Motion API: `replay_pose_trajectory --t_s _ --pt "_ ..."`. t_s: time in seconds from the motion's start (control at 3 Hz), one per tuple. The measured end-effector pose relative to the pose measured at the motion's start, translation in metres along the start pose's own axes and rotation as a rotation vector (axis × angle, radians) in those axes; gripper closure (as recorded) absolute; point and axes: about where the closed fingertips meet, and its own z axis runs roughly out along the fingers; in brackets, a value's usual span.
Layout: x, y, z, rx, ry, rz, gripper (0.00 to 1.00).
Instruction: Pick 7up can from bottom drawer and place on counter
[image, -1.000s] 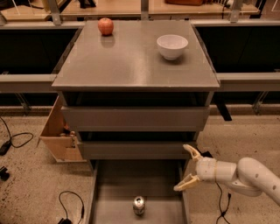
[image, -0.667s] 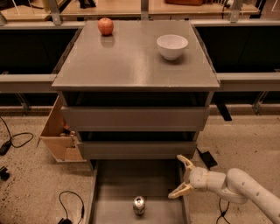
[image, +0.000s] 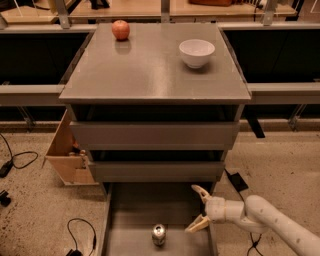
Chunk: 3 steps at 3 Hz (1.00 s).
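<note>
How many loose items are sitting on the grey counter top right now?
2: an apple at the counter's back left, a white bowl at its back right. The can stands down in the bottom drawer, the open gripper to its right. Nothing looks hidden.

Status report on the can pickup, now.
Open gripper low over right side of bottom drawer. 7up can upright on drawer floor, left of gripper, not gripped. Nothing between them.

The rounded white arm (image: 272, 222) ends in a gripper (image: 192, 209) with cream tapering jaws, over the bottom drawer (image: 130, 220).
</note>
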Motion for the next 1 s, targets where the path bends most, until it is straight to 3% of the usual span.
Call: replay_pose_trajectory --t_s 0.33,1.0 --pt "0.072 0.034 0.084 -0.163 0.024 0.001 0.0" --pt "0.137 0.063 0.156 -0.268 0.039 -0.006 0.0"
